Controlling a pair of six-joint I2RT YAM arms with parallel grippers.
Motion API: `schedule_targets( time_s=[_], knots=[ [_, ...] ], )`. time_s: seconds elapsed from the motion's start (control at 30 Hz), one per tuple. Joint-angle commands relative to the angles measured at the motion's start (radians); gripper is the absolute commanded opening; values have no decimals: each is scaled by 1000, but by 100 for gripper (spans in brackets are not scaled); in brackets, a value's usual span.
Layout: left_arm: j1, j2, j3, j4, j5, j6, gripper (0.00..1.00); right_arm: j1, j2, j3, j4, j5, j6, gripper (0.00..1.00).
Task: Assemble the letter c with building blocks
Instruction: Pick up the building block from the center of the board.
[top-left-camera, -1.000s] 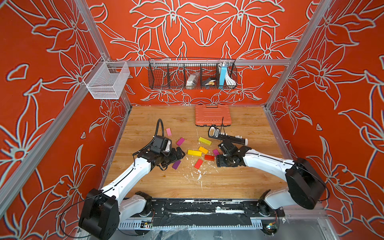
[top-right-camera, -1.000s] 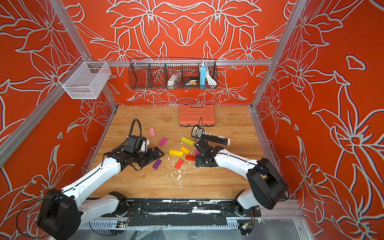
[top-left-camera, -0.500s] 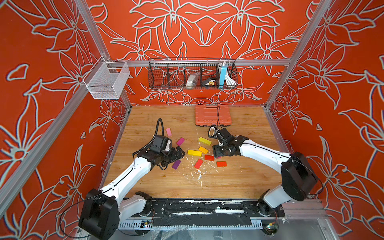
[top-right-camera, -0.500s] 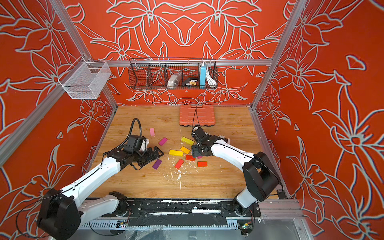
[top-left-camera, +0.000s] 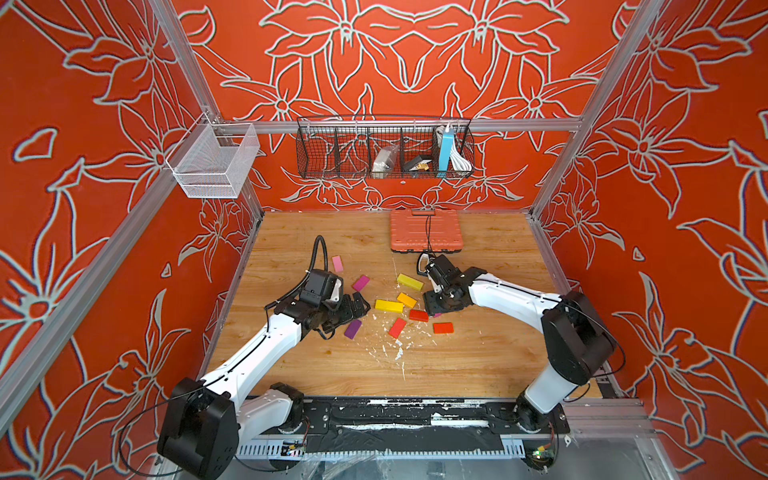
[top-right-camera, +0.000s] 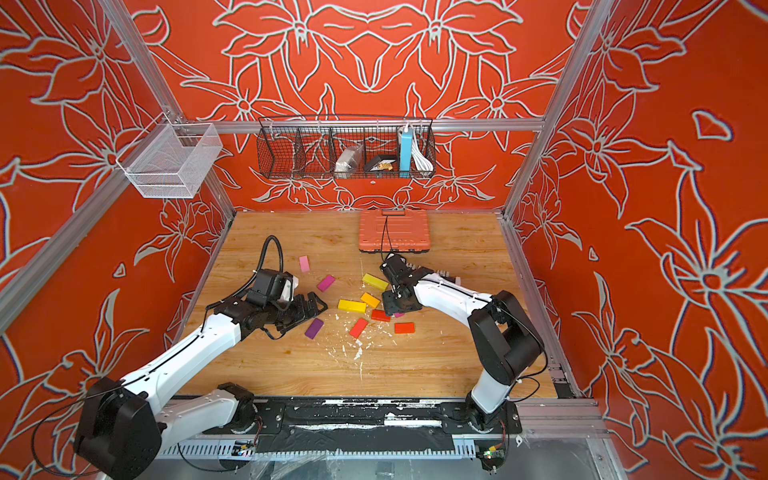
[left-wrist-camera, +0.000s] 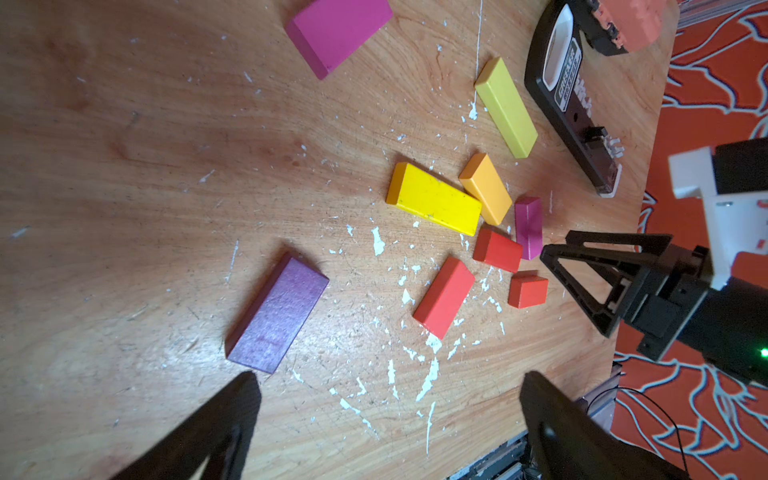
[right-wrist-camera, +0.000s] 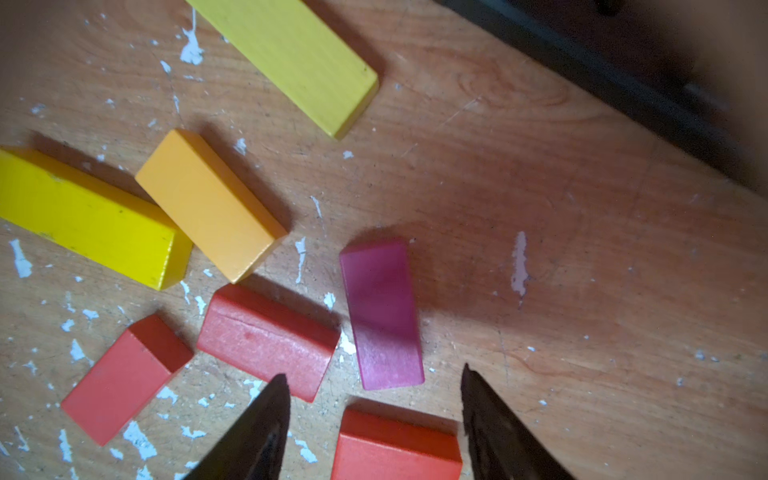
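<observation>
Hovering over the magenta block (right-wrist-camera: 380, 311) — right pincer (right-wrist-camera: 374, 370), jaws apart.

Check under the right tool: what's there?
Wrist view: a magenta block lies flat just past the tips of the right tool, a red block framed between its open fingers. In both top views the tool hides nearly all the magenta block.

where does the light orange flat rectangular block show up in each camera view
Top view: the light orange flat rectangular block lies mid-table, inside the block cluster.
Top view: the same block, likewise mid-table.
Left wrist: the block sits within the cluster.
Right wrist: the block appears close up, flat on the wood.
Shared landmark: the long bright yellow rectangular block, close beside it in all four.
</observation>
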Motion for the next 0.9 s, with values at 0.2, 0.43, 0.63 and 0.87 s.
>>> schedule_targets(
  time_s=[0.2,0.43,0.63,0.87],
  knots=[
    [-7,13,22,-8,-1,4,98,-16,56,47,-17,8,-23,63],
    [-7,11,19,-10,-1,7,98,-21,93,69,-15,7,-26,59],
    [-7,11,19,-8,-1,6,98,-21,116,73,-11,3,-28,57],
    [-7,10,15,-8,-1,6,98,-23,137,75,-5,1,-29,52]
  ],
)
